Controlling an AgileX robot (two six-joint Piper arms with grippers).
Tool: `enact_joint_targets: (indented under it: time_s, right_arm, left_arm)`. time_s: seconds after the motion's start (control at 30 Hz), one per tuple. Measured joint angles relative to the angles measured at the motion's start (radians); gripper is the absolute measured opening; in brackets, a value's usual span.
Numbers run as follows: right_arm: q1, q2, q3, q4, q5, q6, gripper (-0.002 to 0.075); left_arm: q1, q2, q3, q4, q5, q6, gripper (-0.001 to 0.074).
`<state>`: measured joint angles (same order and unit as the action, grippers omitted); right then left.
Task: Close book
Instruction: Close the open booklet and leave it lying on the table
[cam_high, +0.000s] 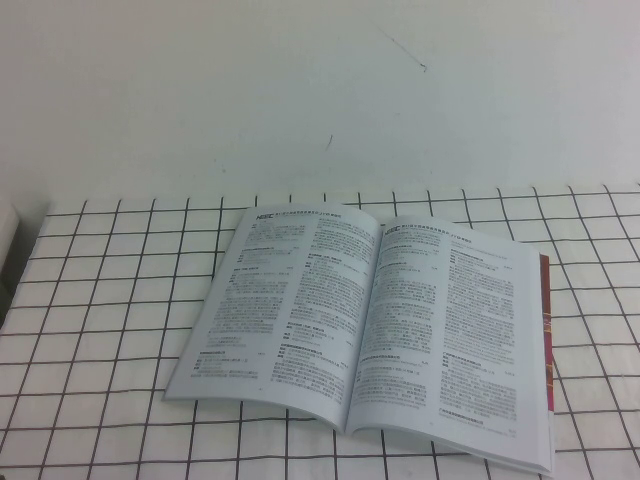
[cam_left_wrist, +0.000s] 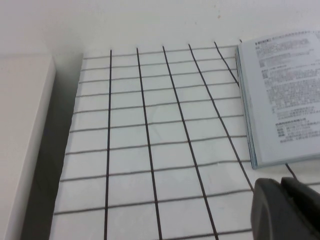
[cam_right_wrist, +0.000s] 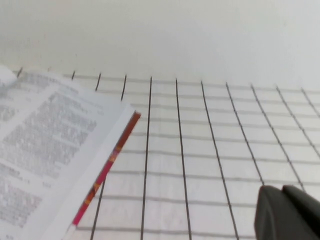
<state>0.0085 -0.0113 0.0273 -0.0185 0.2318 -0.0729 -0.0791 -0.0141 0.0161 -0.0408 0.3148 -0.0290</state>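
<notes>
The book (cam_high: 370, 330) lies open, pages up, on the checked cloth (cam_high: 100, 300), a little to the right of the cloth's middle and turned slightly askew. Both pages carry dense print, and the spine fold runs from the far edge toward the robot. A strip of red cover (cam_high: 545, 335) shows from under the right page (nothing of the kind shows on the left side).

Neither arm appears in the high view. The left gripper (cam_left_wrist: 282, 187) shows only in its wrist view, over bare cloth just off the near corner of the left page; its two dark fingers lie pressed together with only a seam between them, holding nothing. The right gripper (cam_right_wrist: 281, 190) sits over bare cloth well clear of the red edge, its fingers likewise closed and empty. A white box (cam_left_wrist: 20, 125) stands beside the cloth's left border.
</notes>
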Motion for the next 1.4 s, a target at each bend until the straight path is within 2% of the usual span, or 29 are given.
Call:
enact_joint_targets:
  time_s: [0.13, 0.23, 0.37, 0.6, 0.83, 0.93, 1.0, 1.1, 1.2, 1.3, 1.4]
  right_arm:
    - [0.000, 0.000, 0.000, 0.000, -0.152, 0.000, -0.0003]
    - [0.000, 0.000, 0.000, 0.000, -0.290, 0.000, -0.0003]
    - [0.000, 0.000, 0.000, 0.000, -0.500, 0.000, -0.0003]
    - [0.000, 0.000, 0.000, 0.000, -0.743, 0.039, -0.0003]
    - [0.000, 0.000, 0.000, 0.028, -0.891, 0.088, -0.0003]
    - [0.000, 0.000, 0.000, 0.043, -0.911, 0.088, -0.0003]
    - [0.000, 0.000, -0.018, 0.043, -0.830, 0.089, -0.0003]
    - [0.000, 0.000, -0.120, 0.043, -0.584, 0.094, -0.0003]
    - [0.000, 0.010, -0.254, 0.043, -0.344, 0.095, -0.0003]
    - [0.000, 0.064, -0.382, 0.043, -0.176, 0.095, -0.0003]
    - [0.000, 0.153, -0.472, 0.055, -0.085, 0.095, -0.0003]
  left_arm:
    - [0.000, 0.000, 0.006, 0.000, -0.095, 0.001, -0.0004]
    - [0.000, 0.000, 0.006, 0.002, -0.235, 0.002, -0.0004]
    - [0.000, 0.000, 0.006, 0.002, -0.501, 0.005, -0.0004]
    - [0.000, 0.000, 0.006, 0.004, -0.923, 0.005, -0.0004]
    - [0.000, 0.000, 0.006, 0.010, -1.084, -0.037, -0.0004]
    - [0.000, 0.000, 0.006, 0.003, -1.082, -0.061, -0.0004]
    - [0.000, 0.000, 0.006, 0.000, -1.045, -0.119, -0.0004]
    - [0.000, 0.000, -0.036, 0.000, -0.851, -0.209, -0.0004]
    - [0.000, 0.000, -0.138, 0.024, -0.623, -0.223, -0.0004]
    - [0.000, 0.003, -0.249, 0.052, -0.441, -0.185, -0.0004]
    - [0.000, 0.052, -0.326, 0.074, -0.335, -0.156, -0.0004]
